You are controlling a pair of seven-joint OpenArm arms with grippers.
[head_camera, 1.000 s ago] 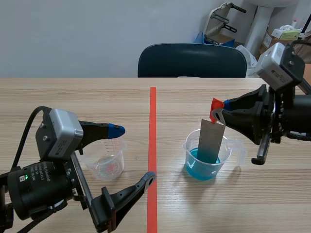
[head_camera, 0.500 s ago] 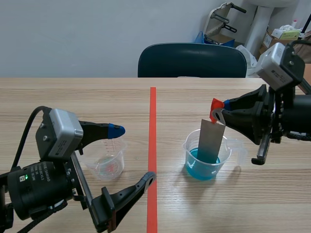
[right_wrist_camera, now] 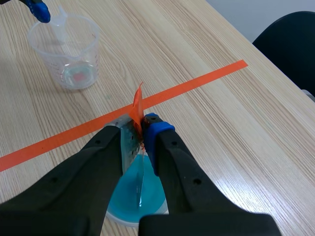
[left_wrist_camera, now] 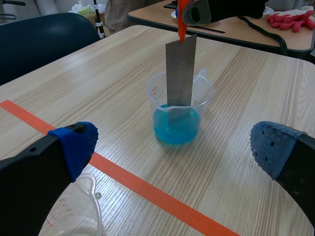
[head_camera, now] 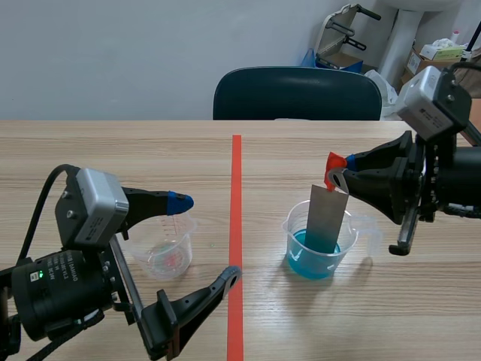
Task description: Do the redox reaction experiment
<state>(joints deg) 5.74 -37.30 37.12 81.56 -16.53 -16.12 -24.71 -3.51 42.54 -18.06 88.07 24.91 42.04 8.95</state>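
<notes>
The right gripper (head_camera: 340, 174) was closed on the top end of a thin metal strip (head_camera: 327, 218), its two fingers pinching an orange tab (head_camera: 334, 162) that stuck up past the fingertips. The strip hung nearly upright from those fingers, tilted slightly. Its lower end dipped into blue liquid (head_camera: 312, 263) in a clear plastic cup (head_camera: 349, 237) that stood on the table (head_camera: 113, 150) directly under the fingertips. Whether the strip reached the bottom of that cup could not be told, since the liquid hid its end.

The left gripper (head_camera: 207, 238) was spread wide open and held nothing. One blue-padded finger (head_camera: 180, 201) sat over the rim of a second clear cup (head_camera: 150, 259), and the other finger (head_camera: 231, 274) hung low beside that cup, over the red tape line. This second cup held no blue liquid; a faint reddish patch showed near its bottom. From the left wrist view, the cup with the strip stood ahead of the open fingers, between them and well apart from both. A dark chair (head_camera: 297, 94) stood at the far edge of the table.
</notes>
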